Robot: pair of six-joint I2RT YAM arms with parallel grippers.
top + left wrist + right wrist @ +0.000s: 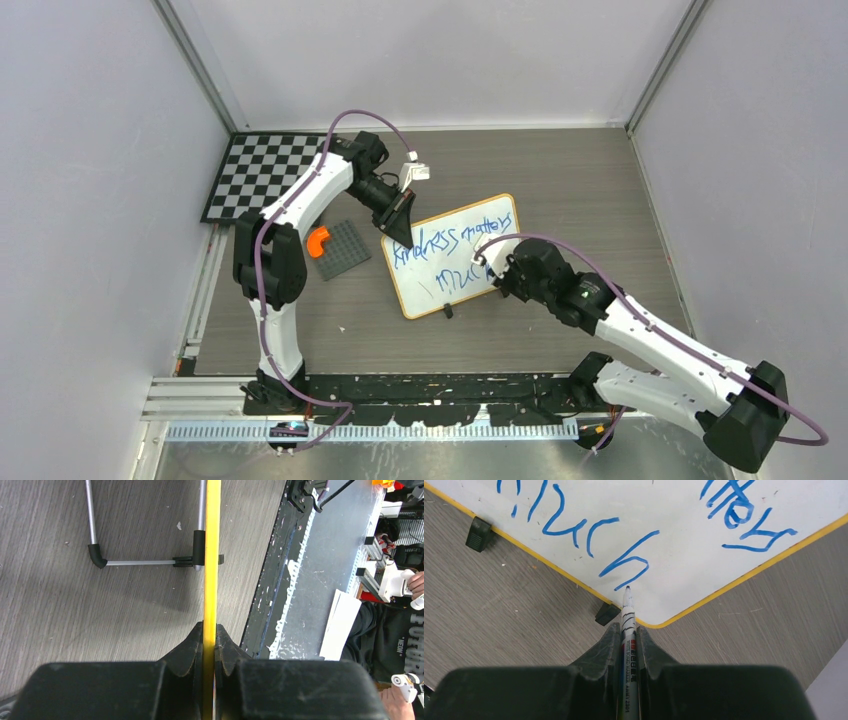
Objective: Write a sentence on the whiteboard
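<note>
Clamping the marker (628,605) in our right gripper (627,629), we point it toward twelve o'clock at the sentence (455,250); our left gripper (210,626) pinches the whiteboard (211,540).

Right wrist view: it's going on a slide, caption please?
Right end effector grips a marker, tip by the sentence on the whiteboard.

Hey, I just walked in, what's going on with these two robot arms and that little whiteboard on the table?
The robot is writing on the whiteboard. The left gripper is clamped on the board's yellow-orange edge, holding it steady. The right gripper holds a blue marker, whose tip sits at the foot of the last letter, near the board's corner. The blue sentence runs over two lines and reads roughly "kindness matters much", so the writing looks about done.
</note>
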